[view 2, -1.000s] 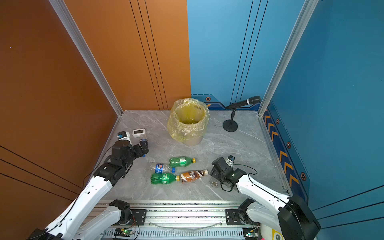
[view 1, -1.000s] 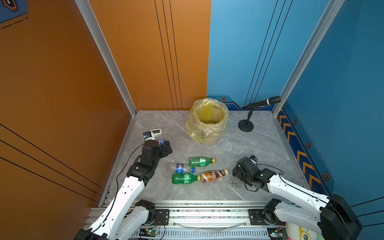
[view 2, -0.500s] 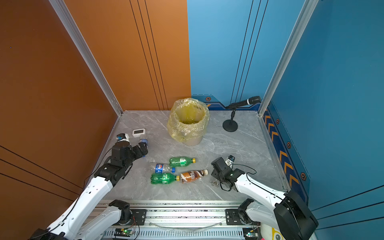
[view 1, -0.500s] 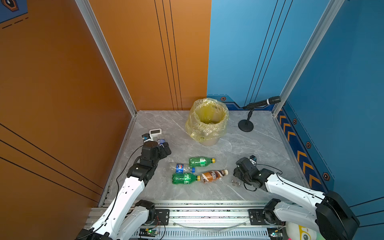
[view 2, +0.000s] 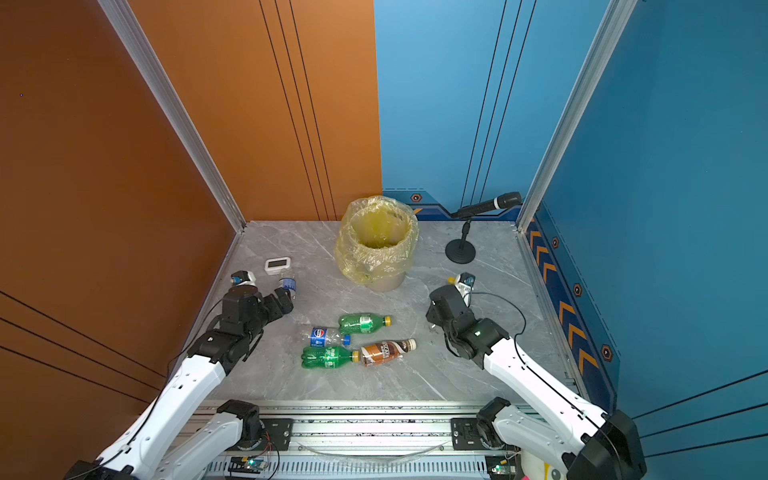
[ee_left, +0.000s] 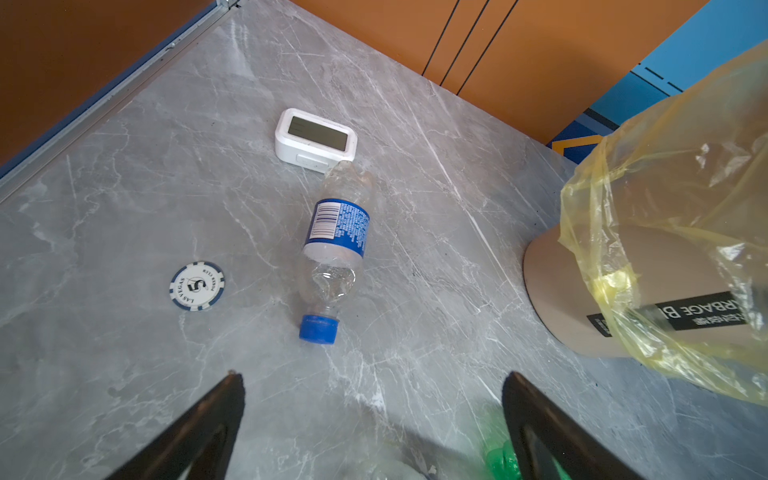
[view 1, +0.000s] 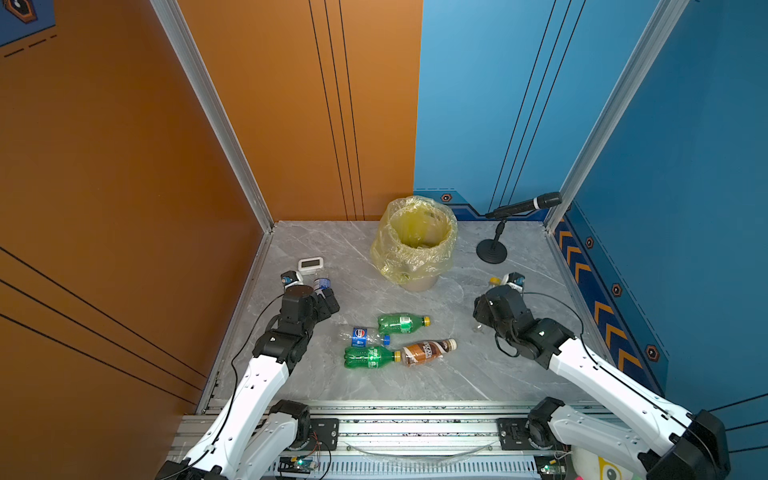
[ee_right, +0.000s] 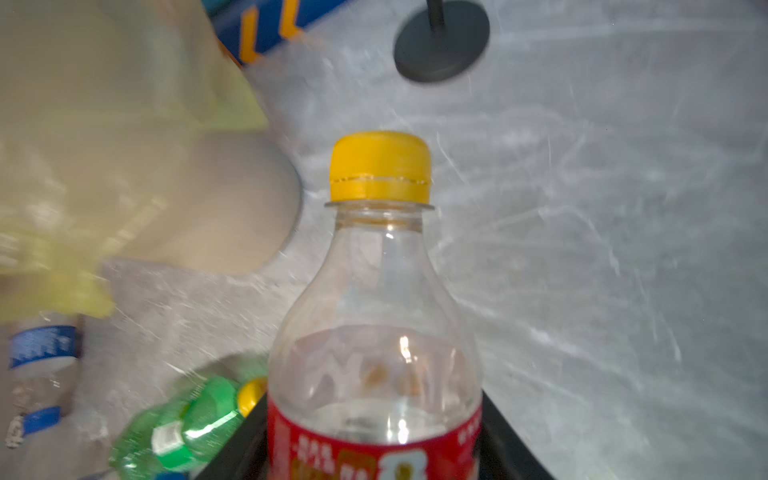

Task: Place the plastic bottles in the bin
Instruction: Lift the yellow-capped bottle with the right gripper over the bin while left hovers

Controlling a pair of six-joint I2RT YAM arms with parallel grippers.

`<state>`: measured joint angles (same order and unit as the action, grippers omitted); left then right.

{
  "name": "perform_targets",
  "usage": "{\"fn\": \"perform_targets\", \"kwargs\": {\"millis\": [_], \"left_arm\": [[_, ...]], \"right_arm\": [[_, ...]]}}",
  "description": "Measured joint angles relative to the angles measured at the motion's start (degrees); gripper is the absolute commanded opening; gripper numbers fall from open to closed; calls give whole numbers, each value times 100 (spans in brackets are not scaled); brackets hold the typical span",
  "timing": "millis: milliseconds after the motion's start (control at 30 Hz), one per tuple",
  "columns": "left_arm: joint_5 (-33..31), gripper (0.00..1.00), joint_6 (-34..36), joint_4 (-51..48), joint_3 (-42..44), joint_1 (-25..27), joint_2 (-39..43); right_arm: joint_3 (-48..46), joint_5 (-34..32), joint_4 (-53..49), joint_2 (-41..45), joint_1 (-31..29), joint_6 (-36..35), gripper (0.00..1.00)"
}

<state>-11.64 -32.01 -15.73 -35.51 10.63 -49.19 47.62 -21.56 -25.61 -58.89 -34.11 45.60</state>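
Observation:
The bin (view 1: 415, 241) (view 2: 376, 239), beige with a yellow bag, stands at the back middle. Two green bottles (view 1: 401, 324) (view 1: 368, 357), a Pepsi bottle (view 1: 361, 336) and a brown coffee bottle (view 1: 426, 351) lie together mid-table. A small clear water bottle (ee_left: 334, 245) (view 1: 321, 284) lies just ahead of my open left gripper (ee_left: 374, 376) (view 1: 328, 297), apart from its fingers. My right gripper (ee_right: 374, 440) is shut on a clear red-label bottle (ee_right: 374, 332). Its yellow cap (view 1: 494, 280) pokes out beyond the wrist, to the right of the bin.
A white timer (ee_left: 316, 139) (view 1: 310, 264) sits just beyond the water bottle, and a poker chip (ee_left: 197, 285) lies beside it. A microphone on a round stand (view 1: 492, 251) is at the back right. Walls close in on three sides.
My right gripper has closed on the red-label bottle and carried it toward the back of the table. The left arm has hardly moved.

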Motion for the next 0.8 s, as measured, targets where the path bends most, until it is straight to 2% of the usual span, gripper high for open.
{"fn": "perform_targets", "kwargs": {"millis": [167, 333, 533, 800], "left_arm": [[13, 98, -70, -127, 111, -61, 264], [20, 98, -87, -369, 153, -146, 518], [20, 98, -87, -612, 155, -243, 756], [33, 98, -90, -793, 170, -343, 857]], "right_arm": [[1425, -170, 555, -662, 0, -925, 55], [2793, -55, 1034, -1766, 111, -1668, 55], [3947, 260, 1270, -2981, 313, -2151, 55], [5053, 509, 1274, -4146, 435, -2474, 56]]}}
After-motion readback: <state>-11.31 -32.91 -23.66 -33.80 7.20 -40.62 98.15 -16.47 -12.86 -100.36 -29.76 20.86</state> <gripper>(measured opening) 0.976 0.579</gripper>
